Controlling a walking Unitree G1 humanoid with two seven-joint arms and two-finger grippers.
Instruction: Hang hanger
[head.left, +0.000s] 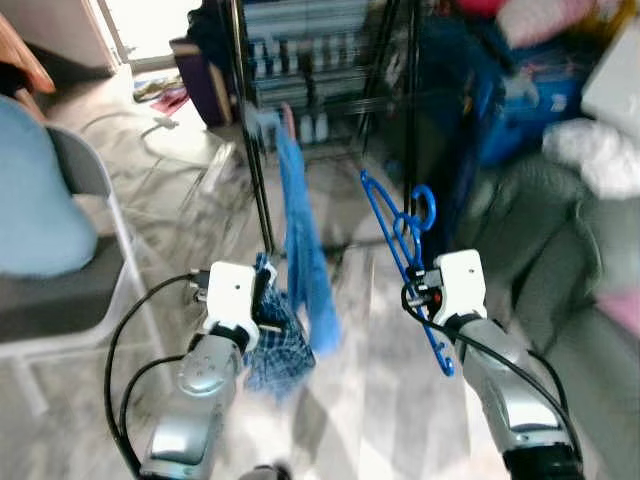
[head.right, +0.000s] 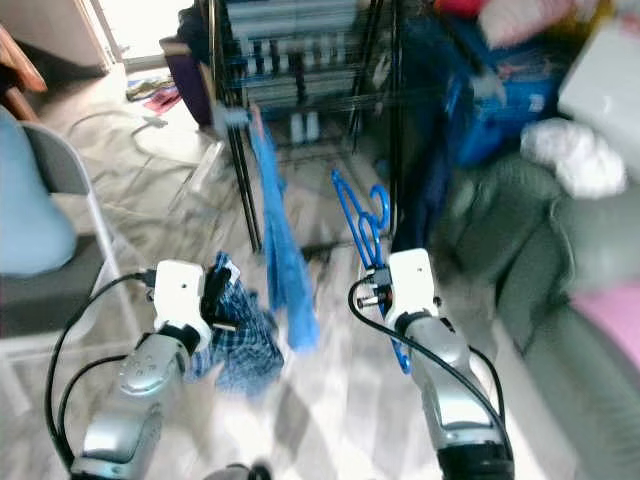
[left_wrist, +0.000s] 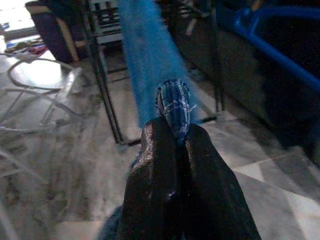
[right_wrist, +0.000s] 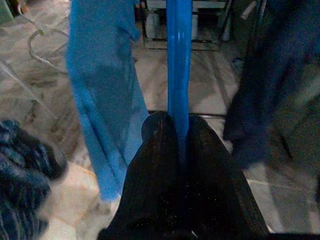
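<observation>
Right claw (right_wrist: 180, 145) is clamped tight on the blue hanger (head.left: 405, 240) — in the right wrist view the two black fingers (right_wrist: 215, 170) are pinched together with the blue plastic bar running straight up between them. From the head views the hanger is held up in the air, tilted, hook end up and just in front of the black clothes rack (head.left: 255, 150), but not on it. It sits right of a long blue cloth (head.left: 305, 250) that's draped off the rack and hanging down toward the floor.

Left claw (left_wrist: 172, 137) is pressed shut on a bunch of blue plaid fabric (head.left: 275, 340) — a bit of the checked cloth pokes out past the fingertips in the left wrist view, and the rest dangles below the wrist in the head views, close beside the lower end of the blue cloth.

Around it: a grey folding chair (head.left: 85, 190) on the robot's left, a grey sofa (head.left: 580, 270) with a white bundle (head.left: 595, 150) on it on the right, pale tiled floor (head.left: 380, 400) underneath. The head views are fairly blurry.
</observation>
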